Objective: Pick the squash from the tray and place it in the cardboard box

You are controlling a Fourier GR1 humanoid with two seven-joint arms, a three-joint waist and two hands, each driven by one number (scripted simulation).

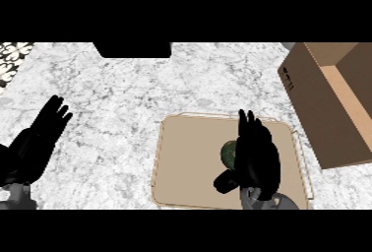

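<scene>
Right robot hand (256,155) above tray (181,162), fingers (249,123) straight, partly hiding squash (229,152), left robot hand (36,142) open

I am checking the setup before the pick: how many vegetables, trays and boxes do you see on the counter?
squash: 1
tray: 1
cardboard box: 1
Total: 3

The left hand (33,145) and right hand (258,155) are plain black (slim fingers, blunt thumb); the left forearm (15,197) and right forearm (265,201) show grey.
</scene>
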